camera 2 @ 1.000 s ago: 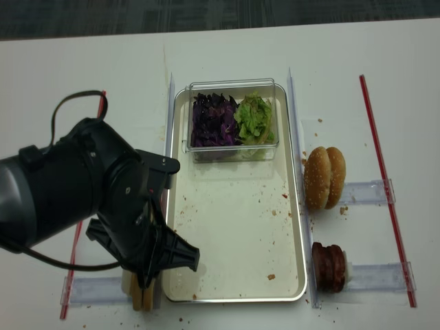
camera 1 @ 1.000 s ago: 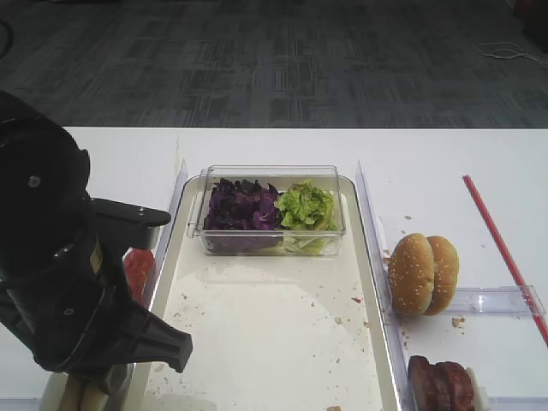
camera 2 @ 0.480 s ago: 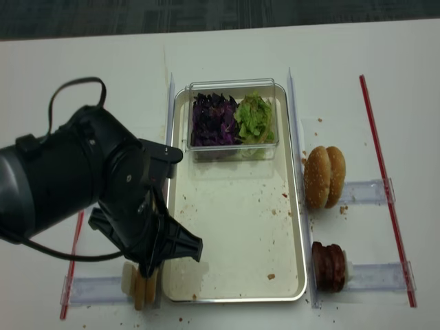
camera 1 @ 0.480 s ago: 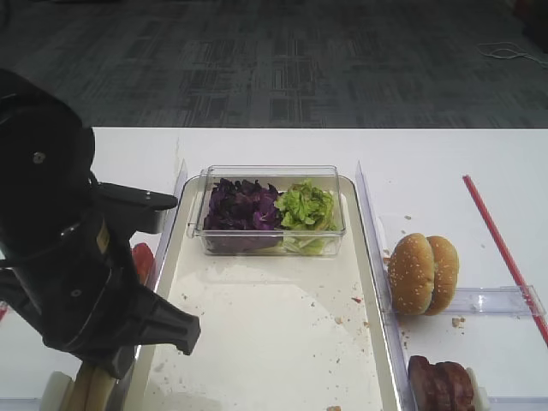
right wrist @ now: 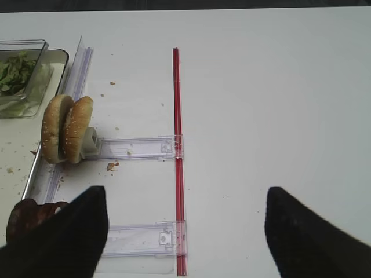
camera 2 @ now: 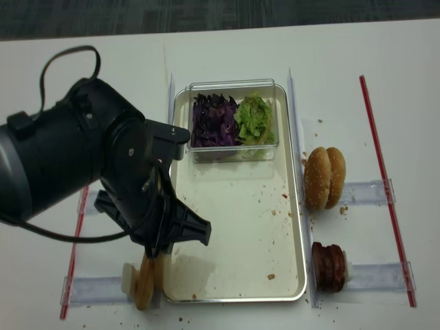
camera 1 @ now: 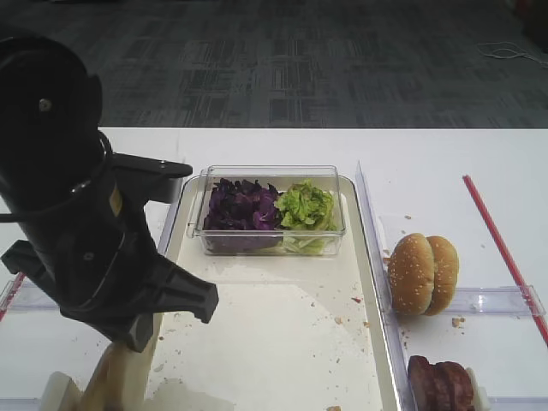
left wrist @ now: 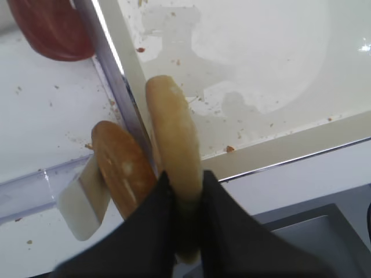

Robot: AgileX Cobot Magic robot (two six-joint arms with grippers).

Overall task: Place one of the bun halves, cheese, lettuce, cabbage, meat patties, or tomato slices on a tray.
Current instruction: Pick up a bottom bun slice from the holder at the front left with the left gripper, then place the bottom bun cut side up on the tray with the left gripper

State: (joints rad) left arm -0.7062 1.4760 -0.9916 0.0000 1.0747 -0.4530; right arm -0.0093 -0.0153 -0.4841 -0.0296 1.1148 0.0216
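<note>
Right now the left gripper (left wrist: 184, 191) has its jaws pinching a bun half (left wrist: 174, 145) edge-on, pale golden crust showing, held upright. It hangs over the near left rim of the tray (left wrist: 278, 145), partly over the tray floor. Second bun half (left wrist: 122, 171) stands just beside it, outside the rim, leaning on a white stopper block (left wrist: 84, 202) in a clear rail. One tomato slice (left wrist: 55, 29) shows at the top left of the left wrist view, outside the tray.

From the high views, the left arm (camera 2: 103, 179) is a big black mass covering the left edge of the tray (camera 2: 237, 227); the held bun half (camera 2: 146, 278) pokes out below it at the near left corner. Tray floor is cream-white with crumbs and a greasy smear.

Clear plastic box (camera 1: 270, 210) sits at the far end of the tray, cabbage (camera 1: 241, 205) on the left side, lettuce (camera 1: 306, 205) on the right.

On the worktop (camera 1: 428, 154) right of the tray: two sesame buns (camera 1: 424, 274) standing on edge in a clear rail, meat patties (camera 1: 441, 384) standing on edge nearer the camera. Red strip (camera 1: 501, 244) runs along the right side.

Right gripper (right wrist: 185, 231) is over the worktop right of the sesame buns, jaws spread wide, nothing between them.
</note>
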